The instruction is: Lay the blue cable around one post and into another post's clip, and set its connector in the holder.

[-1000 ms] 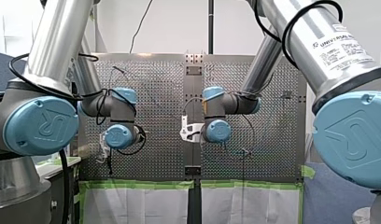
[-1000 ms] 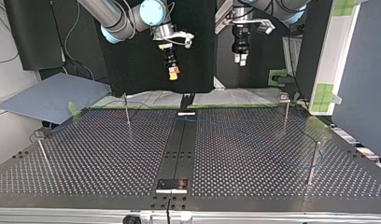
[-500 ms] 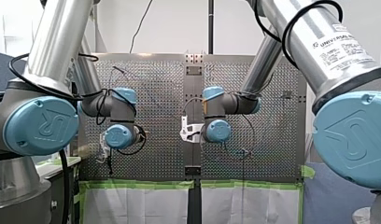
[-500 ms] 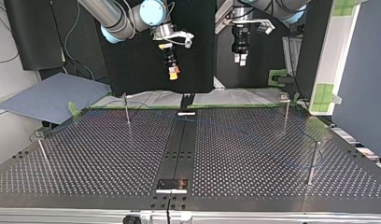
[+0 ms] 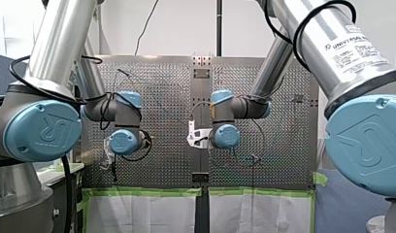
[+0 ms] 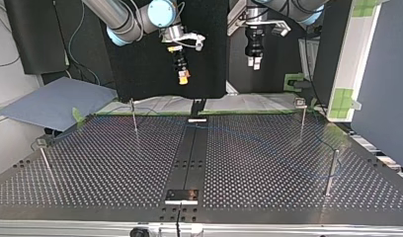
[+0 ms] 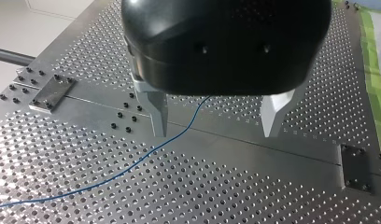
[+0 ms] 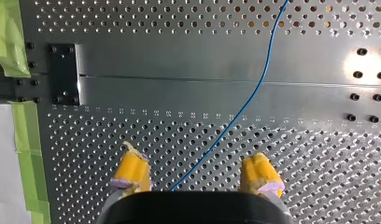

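Observation:
The thin blue cable (image 7: 132, 165) lies loose on the perforated table. It passes under my left gripper (image 7: 214, 134), close to one metal finger (image 7: 157, 114). That gripper hangs open above the table with nothing in it. In the right wrist view the cable (image 8: 244, 105) runs over the centre strip and under my right gripper (image 8: 196, 179), whose yellow pads (image 8: 131, 171) stand apart and hold nothing. In the top view both grippers hang high over the table's far edge, my right gripper (image 6: 182, 76) at the left and my left gripper (image 6: 253, 61) at the right. The connector does not show.
Thin posts stand on the table: one far left (image 6: 134, 116), one far right (image 6: 302, 121), one near right (image 6: 331, 170), one near left (image 6: 44, 160). A dark plate (image 6: 181, 196) sits on the centre strip near the front edge. Green tape (image 8: 11, 42) lines the table's edge.

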